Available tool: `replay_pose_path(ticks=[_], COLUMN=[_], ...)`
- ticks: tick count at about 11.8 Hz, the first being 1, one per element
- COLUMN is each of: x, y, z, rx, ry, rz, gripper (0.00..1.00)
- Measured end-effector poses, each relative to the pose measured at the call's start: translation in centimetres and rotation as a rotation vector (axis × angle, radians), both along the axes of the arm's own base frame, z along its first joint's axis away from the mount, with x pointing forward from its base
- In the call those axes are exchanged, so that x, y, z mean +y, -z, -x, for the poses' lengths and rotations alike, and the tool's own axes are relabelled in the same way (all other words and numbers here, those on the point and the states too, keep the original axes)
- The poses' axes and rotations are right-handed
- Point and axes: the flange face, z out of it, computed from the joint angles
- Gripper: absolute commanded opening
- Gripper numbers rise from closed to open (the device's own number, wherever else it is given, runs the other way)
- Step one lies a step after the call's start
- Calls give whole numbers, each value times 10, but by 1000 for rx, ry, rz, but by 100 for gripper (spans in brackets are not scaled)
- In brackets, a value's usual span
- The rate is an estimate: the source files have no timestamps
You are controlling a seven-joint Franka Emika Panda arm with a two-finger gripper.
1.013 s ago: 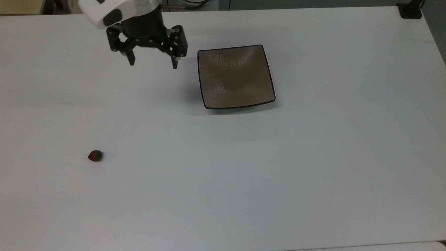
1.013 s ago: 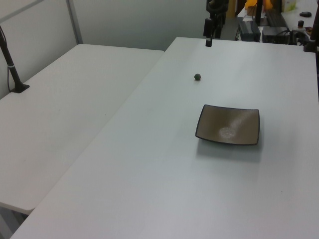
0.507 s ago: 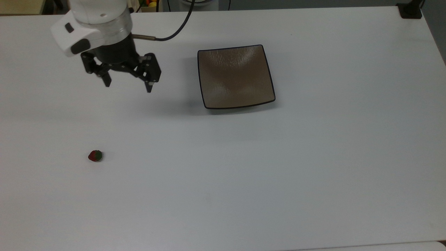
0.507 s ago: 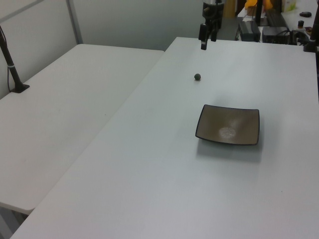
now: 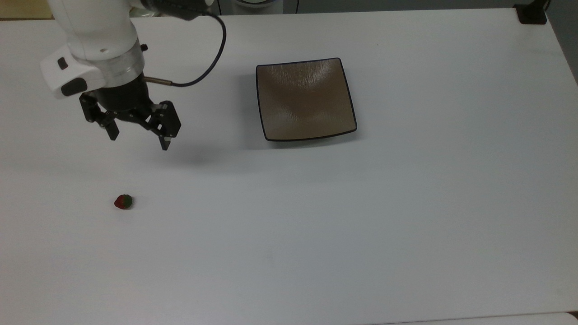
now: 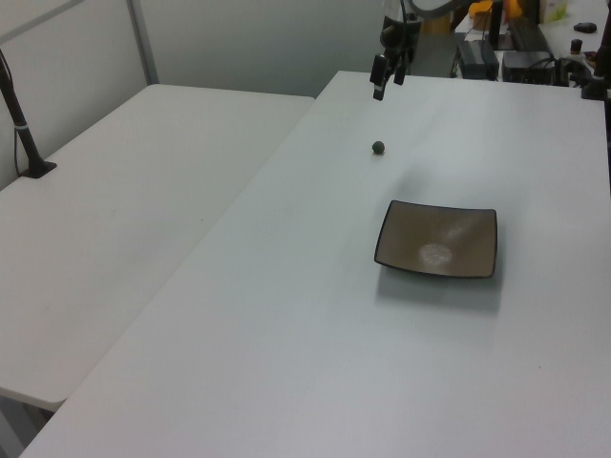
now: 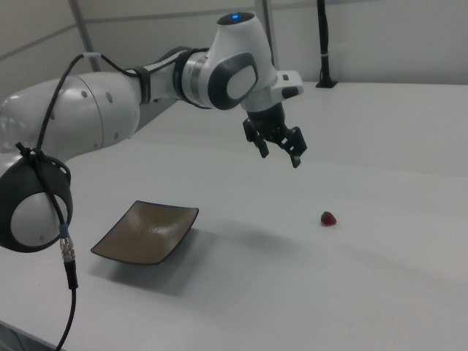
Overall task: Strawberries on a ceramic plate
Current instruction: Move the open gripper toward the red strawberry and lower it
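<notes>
Going left to right in the top view: the tool (image 5: 137, 136) hangs in the air over the top view's left part of the white table (image 5: 406, 225), fingers spread apart and gripping nothing. Below it in that view, near the top view's left edge, sits the strawberry (image 5: 123, 201), on the bare table and well apart from the tool. Further right, around the middle, is the ceramic plate (image 5: 305, 99), with nothing on it.

So progress-wise we'd say we're at the very start: nothing picked, nothing placed. Looks like the reach toward the berry is the step in hand. What's left is basically everything: get down over the berry, close on it, carry it across to the plate, let go.

The berry itself is just 1 tiny red thing with a dark green cap, lying on its side, way smaller than the plate. In the right view it reads as a small red blob (image 7: 328, 218), with the tool (image 7: 279, 149) up above the table and off to the right view's left of it. We'd guess it's fiddly to pinch and could roll if nudged. The plate is square, glossy tan-brown, thin black rim, corners turned up.
</notes>
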Motion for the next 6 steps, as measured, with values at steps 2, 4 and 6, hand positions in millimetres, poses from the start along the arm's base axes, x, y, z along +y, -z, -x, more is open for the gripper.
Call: replay_pose_path(ticks=[2, 4, 6], x=[-10, -17, -19], y=[16, 38, 67], z=[-4, -15, -21], rx=[11, -24, -7], ry=[12, 18, 8], rz=[0, 11, 39], gripper=[100, 100, 100])
